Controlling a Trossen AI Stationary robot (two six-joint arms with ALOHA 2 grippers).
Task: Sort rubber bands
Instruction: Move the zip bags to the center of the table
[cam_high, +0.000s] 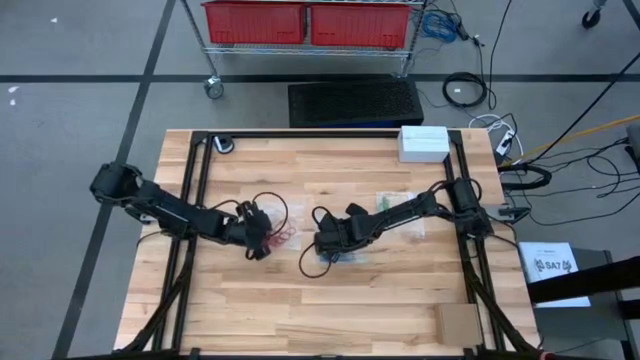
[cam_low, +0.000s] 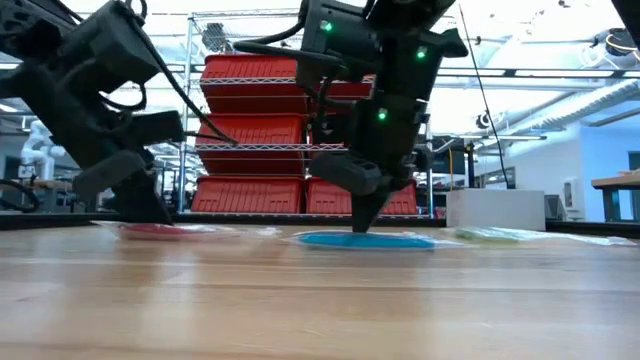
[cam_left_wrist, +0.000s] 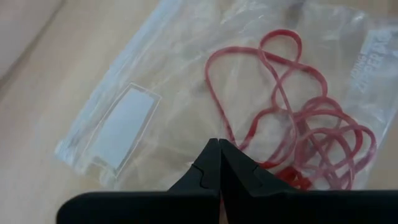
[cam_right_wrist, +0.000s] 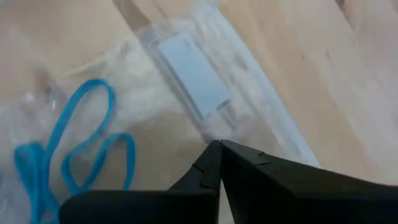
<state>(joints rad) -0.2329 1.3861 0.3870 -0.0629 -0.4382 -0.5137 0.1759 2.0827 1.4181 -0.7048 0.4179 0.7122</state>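
Left gripper (cam_high: 262, 238) sat low over the wooden table (cam_high: 300, 310), left of centre, fingers (cam_left_wrist: 205, 171) pressed tip to tip with no gap. Whether anything was pinched between them could not be told. Just ahead of its tips lay the red rubber bands (cam_left_wrist: 298, 124), a tangle of loops on a clear plastic bag (cam_left_wrist: 143, 106) with a white label patch. From above, the red bands (cam_high: 283, 236) showed right beside that gripper, on its inner side.

Right gripper (cam_high: 325, 240) was down at table centre, near the left one but apart from it. Its fingers (cam_right_wrist: 211, 168) were also closed together at the tips, resting on or just above a second clear bag (cam_right_wrist: 205, 81) with a white label. Blue rubber bands (cam_right_wrist: 68, 149) lay beside those tips on that bag. In the low view the tips came down onto the blue pile (cam_low: 365, 240).

Green rubber bands (cam_high: 394, 200) sat farther along the right arm, toward its base, in a third clear bag (cam_low: 510, 236).

White box (cam_high: 423, 143) stood at the table's far edge, well apart from both grippers.
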